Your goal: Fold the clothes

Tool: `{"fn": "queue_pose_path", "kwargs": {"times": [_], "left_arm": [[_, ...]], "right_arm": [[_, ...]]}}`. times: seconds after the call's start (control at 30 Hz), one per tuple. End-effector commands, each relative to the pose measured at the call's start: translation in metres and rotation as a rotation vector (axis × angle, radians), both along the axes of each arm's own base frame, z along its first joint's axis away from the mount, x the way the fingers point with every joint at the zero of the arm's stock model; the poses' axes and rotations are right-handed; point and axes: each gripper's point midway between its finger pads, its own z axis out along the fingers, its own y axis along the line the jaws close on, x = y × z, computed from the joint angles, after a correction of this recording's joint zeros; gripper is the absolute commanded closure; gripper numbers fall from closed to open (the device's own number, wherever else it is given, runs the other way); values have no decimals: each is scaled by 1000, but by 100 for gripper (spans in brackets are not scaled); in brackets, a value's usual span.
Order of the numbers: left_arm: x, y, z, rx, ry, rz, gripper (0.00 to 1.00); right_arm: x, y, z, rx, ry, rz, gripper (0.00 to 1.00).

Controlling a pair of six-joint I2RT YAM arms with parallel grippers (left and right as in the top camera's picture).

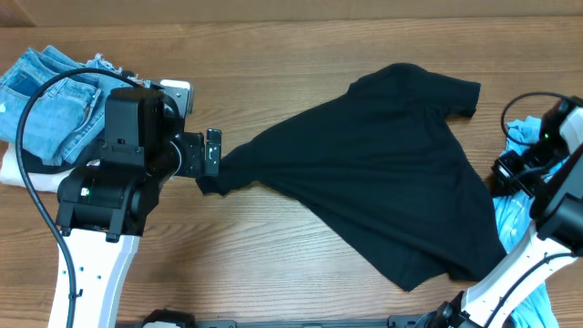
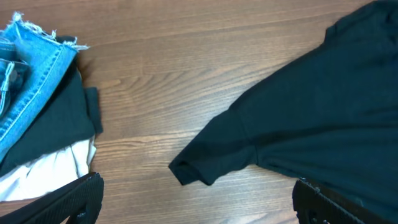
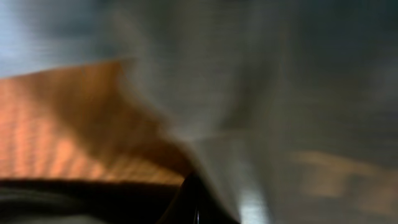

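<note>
A black T-shirt [image 1: 383,173] lies spread diagonally across the wooden table. Its left sleeve [image 2: 199,168] points toward my left gripper [image 1: 211,153]. In the left wrist view the left gripper [image 2: 198,208] is open, and the sleeve end lies on the table just ahead, between the fingers, untouched. My right gripper [image 1: 506,173] is at the shirt's right edge. The right wrist view is blurred and mostly filled with blue-grey fabric [image 3: 261,93]. The right gripper's fingertips [image 3: 193,193] appear pressed together on a light blue garment.
A pile of blue jeans [image 1: 50,91] over black and white garments [image 2: 56,124] sits at the far left beside the left arm. A light blue garment [image 1: 515,219] lies at the right edge under the right arm. Bare wood [image 1: 255,264] shows in front of the shirt.
</note>
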Motion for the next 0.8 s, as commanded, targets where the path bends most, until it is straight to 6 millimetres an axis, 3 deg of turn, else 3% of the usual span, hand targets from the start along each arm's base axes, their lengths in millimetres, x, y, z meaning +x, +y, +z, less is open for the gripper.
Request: {"fn": "queue_pose_path", "kwargs": {"times": [0.0,0.07,0.17,0.23,0.37,0.43,0.47,0.53,0.6,0.67,0.77], "left_arm": [[3,-1,9,1,-25,-18,0],[4,-1,9,1,-25,-18,0],[5,-1,8,1,-25,-18,0],[5,-2,9,1,-26,-18,0],[5,-2,8,1,-25,-18,0],[5,-2,8,1,-25,-18,0],[5,-2,9,0,-28,-18,0],[5,-3,10,-6,-30,-22,0],[5,-10,10,-35,-26,-50,0],[5,-12,9,-44,-22,-58,0],[5,-12,1,-40,11,-58,0]], "right_arm": [[-45,-49,-14,-196,153,-108,96],[-62,-82,-12,-310,195,-182,96],[-68,-114,-3,-362,169,-288,96],[-57,-136,14,-365,88,-383,96],[-34,-145,43,-339,-11,-393,96],[7,-125,59,-172,-203,-312,95],[40,-102,75,-20,-383,-222,89],[78,-62,105,179,-626,-93,75],[100,-23,126,295,-746,25,63],[110,9,129,342,-750,122,61],[131,74,132,416,-765,322,61]]}}
